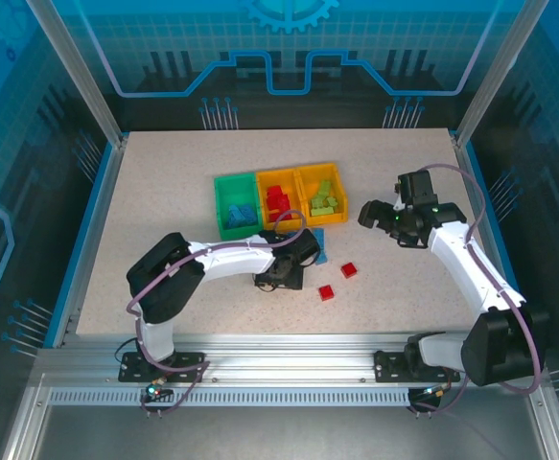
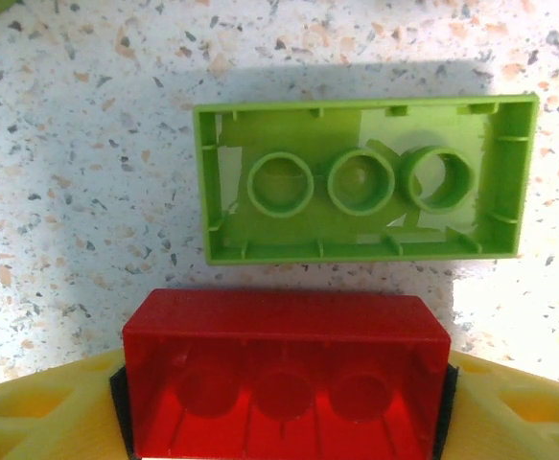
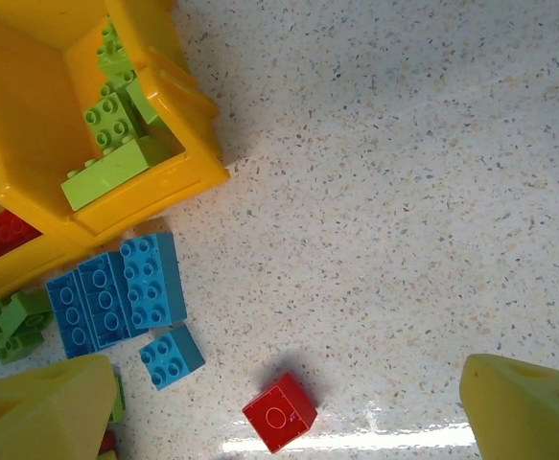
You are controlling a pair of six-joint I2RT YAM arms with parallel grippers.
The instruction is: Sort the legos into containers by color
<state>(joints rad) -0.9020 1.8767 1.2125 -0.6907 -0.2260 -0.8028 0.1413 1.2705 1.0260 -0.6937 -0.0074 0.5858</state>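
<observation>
Red brick (image 2: 284, 369) grasped crosswise by left end effector (image 2: 284, 412)
Hollow side up, long axis parallel to the overturned lime brick (image 2: 361, 182); right end effector (image 3: 287, 407) released.

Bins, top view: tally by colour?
Green open-topped plastic bin: 1
Orange open-topped plastic bins: 2
Total: 3
</observation>
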